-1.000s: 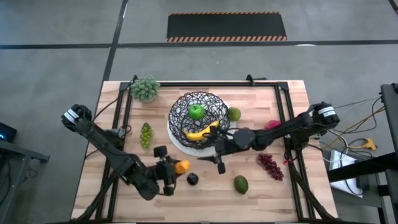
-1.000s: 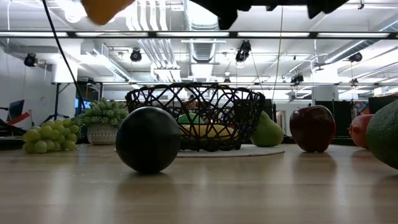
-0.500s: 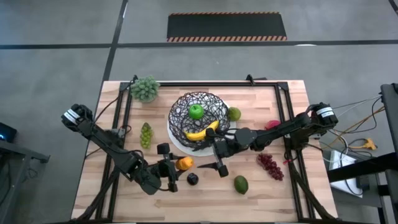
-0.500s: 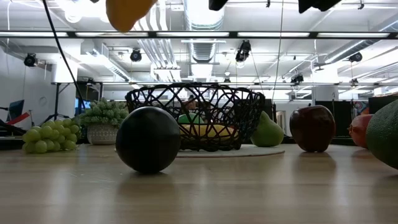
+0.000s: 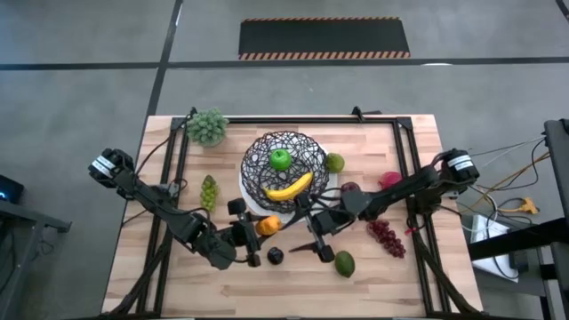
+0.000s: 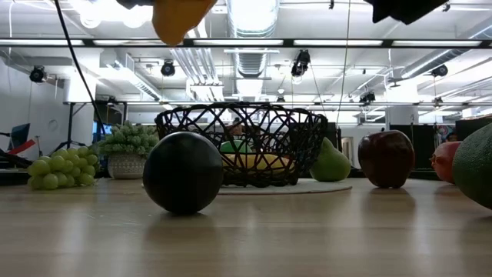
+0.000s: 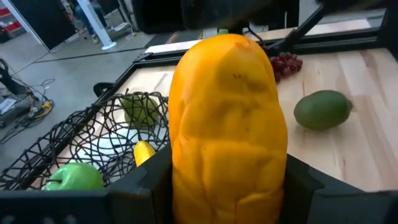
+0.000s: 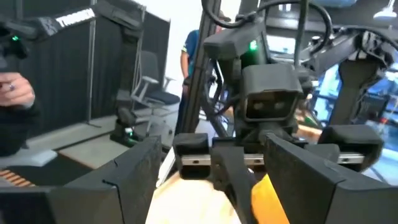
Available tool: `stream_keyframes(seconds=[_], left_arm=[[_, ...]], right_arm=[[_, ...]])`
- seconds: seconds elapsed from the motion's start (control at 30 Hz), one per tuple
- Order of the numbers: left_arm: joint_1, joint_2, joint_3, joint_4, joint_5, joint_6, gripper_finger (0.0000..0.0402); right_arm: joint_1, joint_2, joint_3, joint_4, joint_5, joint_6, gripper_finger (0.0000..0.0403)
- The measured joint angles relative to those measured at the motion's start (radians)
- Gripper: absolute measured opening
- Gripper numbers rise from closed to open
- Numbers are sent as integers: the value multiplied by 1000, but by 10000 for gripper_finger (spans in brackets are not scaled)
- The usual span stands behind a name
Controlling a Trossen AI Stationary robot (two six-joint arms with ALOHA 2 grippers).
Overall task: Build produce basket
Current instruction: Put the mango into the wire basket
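The black wire basket [image 5: 284, 164] stands on a white plate and holds a green apple [image 5: 281, 159] and a banana [image 5: 289, 188]. Just near of the basket's rim, my left gripper [image 5: 255, 229] is shut on the orange bell pepper, which hangs high above the table [image 6: 181, 15]. My right gripper [image 5: 316, 242] stands open to the bell pepper's right, facing my left gripper, with nothing between its fingers [image 8: 127, 177]. A dark plum [image 5: 276, 255], an avocado [image 5: 345, 263] and dark red grapes [image 5: 387, 236] rest on the table. My left gripper pinches the bell pepper by its two opposite sides [image 7: 177, 186] between its two fingers. The fingers come nearly level from the table's left. The bell pepper juts forward past the fingers [image 7: 306, 183], lifted clear of the table.
Green grapes [image 5: 209, 191] lie left of the basket and a leafy green cluster [image 5: 207, 126] sits at the far left. A pear [image 5: 335, 163] and a red apple [image 5: 351, 188] rest right of the basket. Black rails [image 5: 411, 169] frame the table's sides.
My left gripper has carried the bell pepper a little toward the table's right and far edge, closer to the basket, still clear of the table. My right gripper has drawn back from the basket toward the near edge and tipped its fingers upward.
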Motion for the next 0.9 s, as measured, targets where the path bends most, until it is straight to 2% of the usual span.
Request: stream_keyframes(seconds=[0.1, 0.47, 0.67, 0.9], left_arm=[[0, 0, 0, 3, 1, 19, 167], [4, 1, 0, 28, 0, 28, 167], [11, 2, -1, 46, -5, 32, 167], [11, 1, 0, 54, -11, 25, 167]], right_arm=[[10, 29, 3, 62, 7, -2, 259], [13, 69, 41, 60, 20, 12, 254], [14, 66, 49, 47, 132, -57, 253], [6, 49, 49, 39, 167, -93, 262]])
